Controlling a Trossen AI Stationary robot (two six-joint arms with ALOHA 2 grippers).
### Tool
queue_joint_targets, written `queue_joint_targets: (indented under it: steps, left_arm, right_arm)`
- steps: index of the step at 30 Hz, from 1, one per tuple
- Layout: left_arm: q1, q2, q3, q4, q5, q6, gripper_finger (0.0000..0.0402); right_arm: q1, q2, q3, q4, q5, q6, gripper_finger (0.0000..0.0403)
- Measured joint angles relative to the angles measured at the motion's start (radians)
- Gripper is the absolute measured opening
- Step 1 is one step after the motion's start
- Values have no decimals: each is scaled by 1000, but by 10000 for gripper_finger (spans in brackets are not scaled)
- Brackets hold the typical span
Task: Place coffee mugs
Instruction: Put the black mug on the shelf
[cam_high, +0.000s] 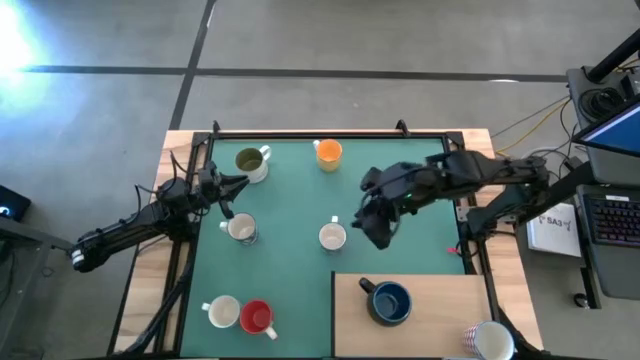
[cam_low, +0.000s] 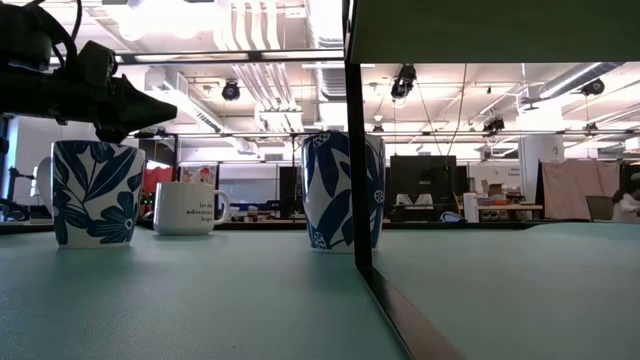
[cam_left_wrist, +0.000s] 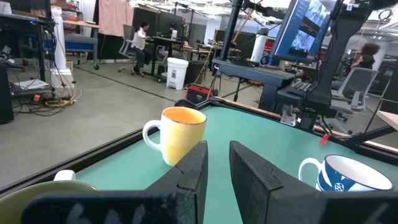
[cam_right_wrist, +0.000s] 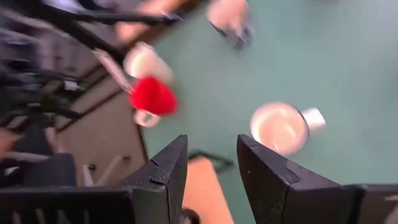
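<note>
Mugs are scattered across the green mat. The right gripper (cam_high: 376, 226), empty with fingers apart, hangs beside a white mug (cam_high: 332, 237); for a clean grasp it should be lowered squarely over the rim. The left gripper (cam_high: 232, 184), narrowly parted and empty, waits near the olive-lined mug (cam_high: 251, 162).

Two dark six-joint robot arms reach in over the green-topped table (cam_high: 300, 200) from opposite sides. The left arm stretches from the table's left edge toward its far left corner, low and nearly level, its left hand (cam_high: 236, 183) empty with the two dark fingers (cam_left_wrist: 189, 171) standing a narrow gap apart. The right arm comes in from the right edge, elbow raised, wrist bent downward near the middle of the table. Its right hand (cam_high: 380, 232) hangs above the surface, pointing down, its fingers (cam_right_wrist: 165, 168) parted with nothing between them.
</note>
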Motion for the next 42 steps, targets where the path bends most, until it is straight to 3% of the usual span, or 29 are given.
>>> queue_joint_targets:
  steps: [8,14,19,24,30,38,42]
  left_arm:
    - [0,0,0,9,0,5,49]
    - [0,0,0,127,-27,-5,49]
    - [0,12,0,252,-31,-164,49]
    - [-4,93,22,387,141,-325,49]
    - [-52,341,224,300,181,-273,49]
    - [-133,759,647,-245,179,-238,49]
    - [-202,897,791,-351,132,-224,49]
  right_arm:
    - [48,-76,0,174,-20,-104,116]
    - [87,-112,0,172,70,-57,107]
    - [119,-132,0,173,114,-42,101]
    - [128,-134,0,182,134,-43,98]
    - [128,-138,0,181,135,-34,100]
    - [132,-147,0,127,136,61,96]
    - [139,-146,0,28,136,113,97]
